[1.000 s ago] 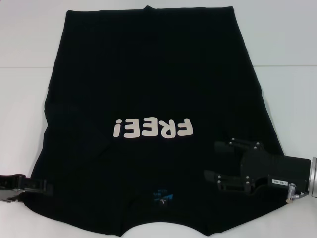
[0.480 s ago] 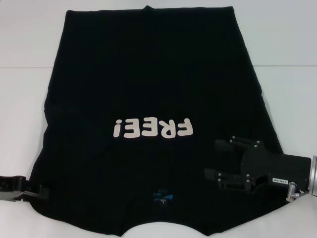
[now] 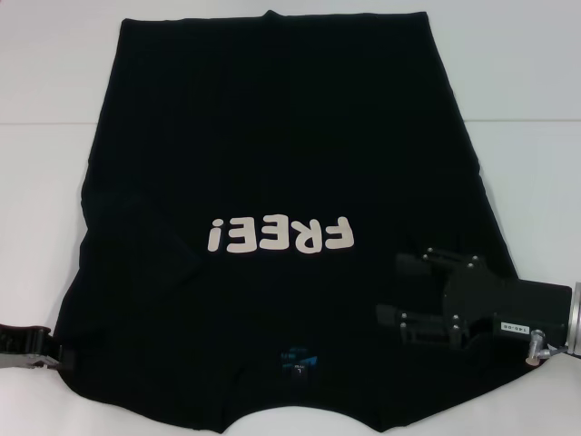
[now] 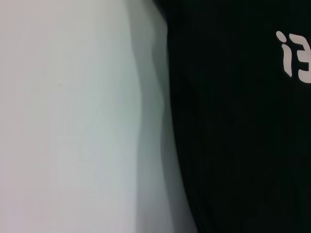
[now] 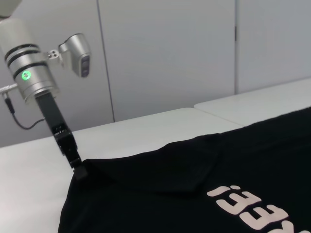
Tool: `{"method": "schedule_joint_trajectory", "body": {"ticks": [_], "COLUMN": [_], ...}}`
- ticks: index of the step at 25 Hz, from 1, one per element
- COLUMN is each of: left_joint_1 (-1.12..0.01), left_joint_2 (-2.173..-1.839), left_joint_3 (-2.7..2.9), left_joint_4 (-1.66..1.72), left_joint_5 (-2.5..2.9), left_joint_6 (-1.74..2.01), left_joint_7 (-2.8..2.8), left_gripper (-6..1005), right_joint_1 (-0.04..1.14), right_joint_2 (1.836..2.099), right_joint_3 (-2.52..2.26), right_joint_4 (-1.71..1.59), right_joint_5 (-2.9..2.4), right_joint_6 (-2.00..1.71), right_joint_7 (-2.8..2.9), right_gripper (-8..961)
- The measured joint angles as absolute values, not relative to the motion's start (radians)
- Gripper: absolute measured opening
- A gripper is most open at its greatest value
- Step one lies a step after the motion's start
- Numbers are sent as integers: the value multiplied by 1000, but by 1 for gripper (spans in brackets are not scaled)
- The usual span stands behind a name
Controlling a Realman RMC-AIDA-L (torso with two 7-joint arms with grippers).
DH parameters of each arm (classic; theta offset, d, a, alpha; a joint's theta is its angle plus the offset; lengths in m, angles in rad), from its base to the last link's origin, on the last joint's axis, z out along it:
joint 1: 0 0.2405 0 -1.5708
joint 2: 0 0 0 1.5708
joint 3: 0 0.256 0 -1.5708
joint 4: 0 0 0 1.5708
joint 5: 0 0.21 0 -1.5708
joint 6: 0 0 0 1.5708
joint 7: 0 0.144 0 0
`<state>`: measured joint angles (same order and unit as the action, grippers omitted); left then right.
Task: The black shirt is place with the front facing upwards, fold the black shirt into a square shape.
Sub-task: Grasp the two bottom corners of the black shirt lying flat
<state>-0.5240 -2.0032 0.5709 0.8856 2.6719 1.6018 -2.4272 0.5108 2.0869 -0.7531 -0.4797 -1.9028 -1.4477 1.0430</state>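
Note:
The black shirt point(image 3: 272, 145) lies flat on the white table point(image 3: 526, 82), front up, collar toward me. Its off-white "FREE!" lettering point(image 3: 279, 236) and small blue neck label point(image 3: 298, 363) show. My left gripper point(image 3: 50, 352) is at the shirt's near left edge. In the right wrist view the left gripper point(image 5: 77, 171) pinches the shirt's corner, where the cloth point(image 5: 194, 184) rises to a small peak. My right gripper point(image 3: 388, 291) hovers over the shirt's near right part, with its jaws apart and nothing between them. The left wrist view shows the shirt's edge point(image 4: 233, 145) on the table.
White table surface borders the shirt on the left, right and far sides. A seam between table halves point(image 3: 536, 121) runs across on the right. Pale wall panels point(image 5: 170, 53) stand behind the table in the right wrist view.
My left gripper has nearly closed at the shirt's edge. My right gripper has stayed over the same spot.

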Motion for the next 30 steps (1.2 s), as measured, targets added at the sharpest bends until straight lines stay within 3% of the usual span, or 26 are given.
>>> {"method": "schedule_joint_trajectory", "body": {"ticks": [1,7,11,13,16,19,22,30], "left_joint_1": [-524,-523,-528,-532,-535,-535,-534,-535], "left_joint_2": [-2003,-1999,-1997,-1993,-1987,-1984,-1984,-1983], "left_joint_3": [569,566,566,565,559,555,555,555], "left_joint_4": [885,881,881,881,880,880,879,879], "left_joint_5": [2670,2663,2663,2662,2660,2655,2651,2651], "left_joint_6": [1604,1602,1600,1599,1602,1607,1610,1612], "left_joint_7": [-2426,-2417,-2408,-2403,-2400,-2397,-2395,-2393], "left_gripper": [98,71,53,49,48,48,49,49], "right_joint_1": [511,508,515,548,625,684,722,742], "right_joint_2": [2086,2065,2031,1996,1919,1876,1868,1892], "right_joint_3": [-753,-754,-758,-759,-758,-752,-749,-748], "right_joint_4": [-480,-562,-703,-767,-800,-795,-811,-770], "right_joint_5": [-1902,-1910,-2031,-2153,-2352,-2505,-2628,-2723], "right_joint_6": [-1448,-1428,-1402,-1427,-1500,-1577,-1637,-1648], "right_joint_7": [1061,1346,1726,1970,2279,2459,2544,2546], "right_gripper": [834,834,833,832,830,826,822,810]}}
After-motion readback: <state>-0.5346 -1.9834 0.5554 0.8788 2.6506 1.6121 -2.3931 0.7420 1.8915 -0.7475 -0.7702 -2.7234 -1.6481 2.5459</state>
